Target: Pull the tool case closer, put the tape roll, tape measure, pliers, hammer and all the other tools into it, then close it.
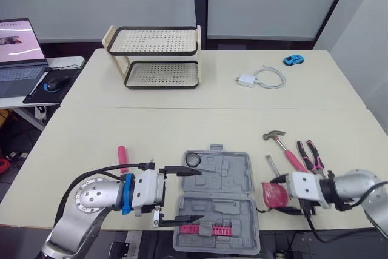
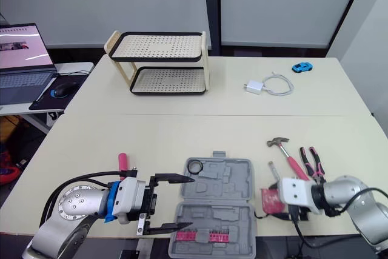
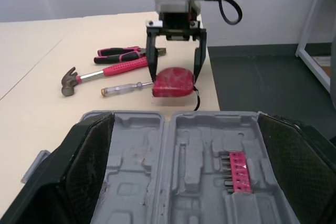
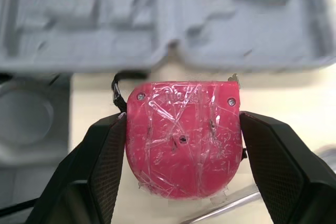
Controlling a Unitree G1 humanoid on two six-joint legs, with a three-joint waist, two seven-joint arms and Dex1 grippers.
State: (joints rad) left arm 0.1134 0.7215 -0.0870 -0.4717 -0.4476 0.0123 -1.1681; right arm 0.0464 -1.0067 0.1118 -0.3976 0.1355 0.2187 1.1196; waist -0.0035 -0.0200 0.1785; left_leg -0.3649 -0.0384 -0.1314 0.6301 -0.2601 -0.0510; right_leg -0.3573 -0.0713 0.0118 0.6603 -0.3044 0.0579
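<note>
right wrist view: right hand (image 4: 181, 123) clamps the tape measure (image 4: 184, 145), broad face up; left hand (image 1: 201, 194) spread open.

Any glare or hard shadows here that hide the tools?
Right wrist view: the clear wrap on the tape measure catches light in wrinkled streaks, but its outline is readable. Left eye view: even light, no hard shadows at the hammer or pliers. Left wrist view: the recesses of the tool case are dimmer but legible.

The laptop (image 1: 21, 43) is cut off by the picture's edge. The tool case (image 4: 210, 24) looks blurry in the right wrist view. One end of the screwdriver (image 3: 126, 86) hides behind the tape measure (image 3: 173, 83).
</note>
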